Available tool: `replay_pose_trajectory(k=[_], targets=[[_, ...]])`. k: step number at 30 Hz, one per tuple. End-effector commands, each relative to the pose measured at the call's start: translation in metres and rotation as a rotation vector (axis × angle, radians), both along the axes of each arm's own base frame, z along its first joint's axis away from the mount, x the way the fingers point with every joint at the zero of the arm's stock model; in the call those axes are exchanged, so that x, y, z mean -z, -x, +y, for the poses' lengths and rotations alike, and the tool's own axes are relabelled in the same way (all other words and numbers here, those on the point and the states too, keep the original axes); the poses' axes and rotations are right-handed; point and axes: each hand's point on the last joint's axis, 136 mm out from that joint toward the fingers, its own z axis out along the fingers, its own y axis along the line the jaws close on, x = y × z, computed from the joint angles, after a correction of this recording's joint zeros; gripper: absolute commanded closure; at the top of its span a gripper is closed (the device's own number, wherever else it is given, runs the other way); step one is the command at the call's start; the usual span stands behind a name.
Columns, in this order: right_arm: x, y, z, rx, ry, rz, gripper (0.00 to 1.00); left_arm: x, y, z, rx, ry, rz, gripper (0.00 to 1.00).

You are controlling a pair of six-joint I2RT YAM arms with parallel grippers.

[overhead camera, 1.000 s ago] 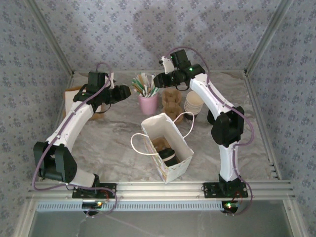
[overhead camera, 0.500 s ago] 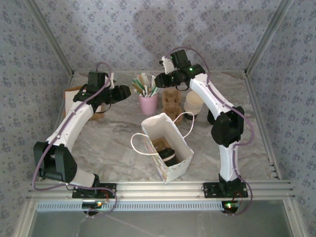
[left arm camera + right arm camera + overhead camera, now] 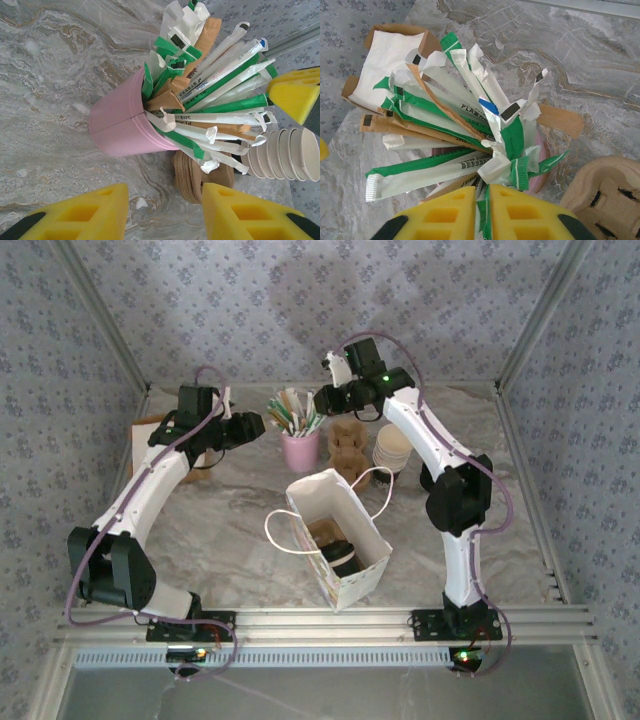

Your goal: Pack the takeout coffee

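Note:
The takeout coffee [image 3: 343,558], a cream cup with a black lid, stands inside the white paper bag [image 3: 362,586] at mid table. At the back, the pink holder [image 3: 299,451] [image 3: 125,125] is full of wrapped straws and sachets. My right gripper [image 3: 323,399] [image 3: 487,220] hangs over that holder, closing on a green-and-white wrapped straw [image 3: 483,202] between its yellow fingers. My left gripper [image 3: 257,424] [image 3: 165,210] is just left of the holder, open, with only marble tabletop between its fingers.
A stack of lidless cream cups [image 3: 392,447] [image 3: 285,152] and brown pulp carriers [image 3: 347,445] [image 3: 195,175] sit right of the holder. A napkin box [image 3: 150,440] [image 3: 390,55] is at the back left. The bag's cord handles [image 3: 280,530] loop outward.
My right gripper's fingers have moved closer together around a wrapped straw in the pink holder. The left arm has stayed where it was.

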Motion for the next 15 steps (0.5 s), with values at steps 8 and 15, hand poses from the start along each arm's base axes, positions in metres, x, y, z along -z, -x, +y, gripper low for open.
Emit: replay_pose_trajectory(k=[8,15], targets=[[0.0014,0.0014,0.0058,-0.012,0.001,0.022,0.72,-0.0057,-0.0018,-0.0003,0.014,-0.003,-0.037,0.57],[0.0004,-0.0005,0.0072,-0.011,-0.004,0.024,0.82,-0.0056,-0.0009,-0.0001,0.014,-0.003,-0.038,0.57]])
